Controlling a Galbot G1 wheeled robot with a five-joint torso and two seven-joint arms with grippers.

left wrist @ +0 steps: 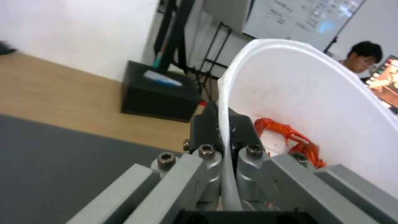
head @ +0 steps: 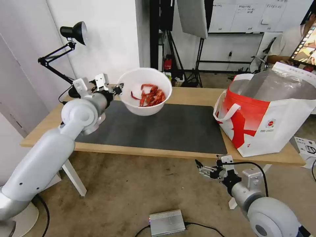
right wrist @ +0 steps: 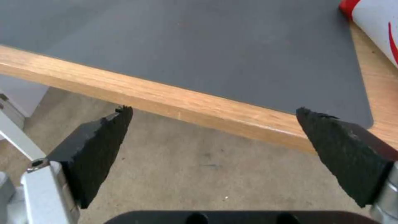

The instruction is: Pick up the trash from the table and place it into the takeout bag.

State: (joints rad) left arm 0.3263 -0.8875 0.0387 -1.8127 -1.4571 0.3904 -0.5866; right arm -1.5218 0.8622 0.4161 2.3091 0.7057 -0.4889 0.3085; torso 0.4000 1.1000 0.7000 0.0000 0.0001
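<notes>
Bench [head: 184,95]: lying under a dark mat [head: 158,126]. Takeout bag [head: 270,112]: standing open at 3 o'clock. White bowl [head: 144,90] of red scraps [head: 152,95]: hanging above the mat, left pincer [head: 118,88] clamping its rim. Right pincer [head: 200,168]: gaping wide, hovering below the bench's near edge at 5 o'clock.

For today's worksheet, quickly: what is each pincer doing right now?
Left pincer: shut on the rim of the white bowl, lifted above the table.
Right pincer: open, holding nothing, below the table edge.
</notes>
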